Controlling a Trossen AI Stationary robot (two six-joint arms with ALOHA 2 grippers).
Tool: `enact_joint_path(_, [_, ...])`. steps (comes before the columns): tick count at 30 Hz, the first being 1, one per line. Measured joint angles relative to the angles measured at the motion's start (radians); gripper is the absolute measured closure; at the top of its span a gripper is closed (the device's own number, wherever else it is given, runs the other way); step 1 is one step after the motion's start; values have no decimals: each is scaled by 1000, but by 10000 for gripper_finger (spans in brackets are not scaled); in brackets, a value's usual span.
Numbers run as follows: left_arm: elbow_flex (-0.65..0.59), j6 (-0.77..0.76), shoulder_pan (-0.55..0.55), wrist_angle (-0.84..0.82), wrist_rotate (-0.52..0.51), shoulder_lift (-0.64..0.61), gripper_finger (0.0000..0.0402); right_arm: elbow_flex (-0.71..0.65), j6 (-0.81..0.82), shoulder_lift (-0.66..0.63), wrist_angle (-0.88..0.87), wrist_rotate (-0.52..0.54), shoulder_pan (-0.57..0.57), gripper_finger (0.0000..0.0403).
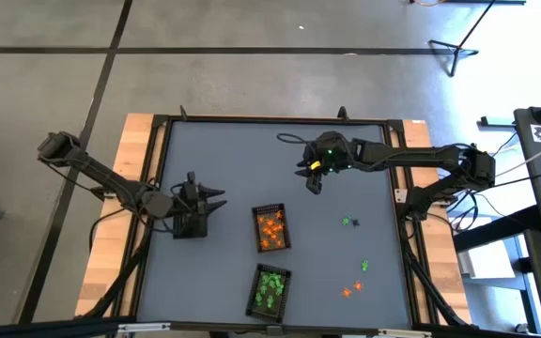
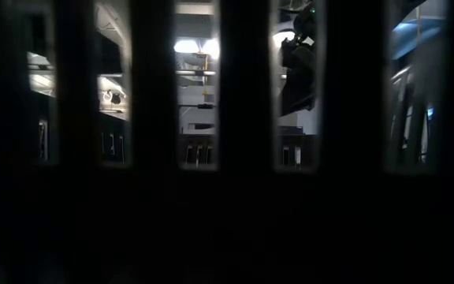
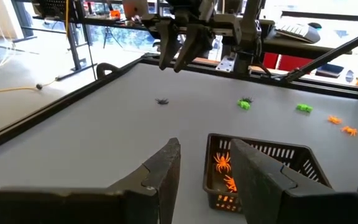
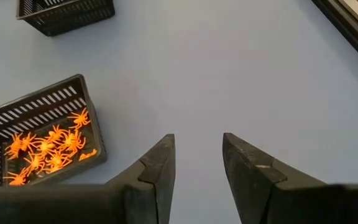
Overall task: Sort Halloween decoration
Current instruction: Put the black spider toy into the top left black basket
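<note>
The Halloween decoration is small plastic spiders. Orange ones fill one dark tray (image 1: 270, 228) (image 3: 260, 168) (image 4: 42, 146), and green ones fill another (image 1: 270, 289). Loose pieces lie on the grey table: green and black ones (image 1: 348, 222), a green one (image 1: 364, 266), orange ones (image 1: 350, 289) and a black spider (image 3: 161, 101). My left gripper (image 1: 212, 199) (image 3: 207, 168) stands open just left of the orange tray, pointing at it. My right gripper (image 1: 313, 180) (image 4: 197, 162) hangs open over bare table, far and right of that tray.
A third dark tray (image 1: 189, 225) (image 4: 64, 12) sits below my left gripper. A raised black frame (image 1: 397, 197) edges the grey table. The low view is blocked by a slatted tray wall (image 2: 243, 118); only part of my right arm (image 2: 298, 63) shows through it.
</note>
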Motion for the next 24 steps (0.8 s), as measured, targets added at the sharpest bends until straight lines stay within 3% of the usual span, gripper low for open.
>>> enact_joint_path(8, [0, 0, 21, 0, 4, 0, 269, -12, 3, 0, 16, 0, 0, 272])
enact_joint_path(17, [0, -10, 23, -9, 4, 1, 269, -209, 61, -61, 185, -30, -54, 272])
enact_joint_path(24, [0, -69, 23, -23, 5, 44, 269, -280, 58, -119, 176, 6, -96, 272])
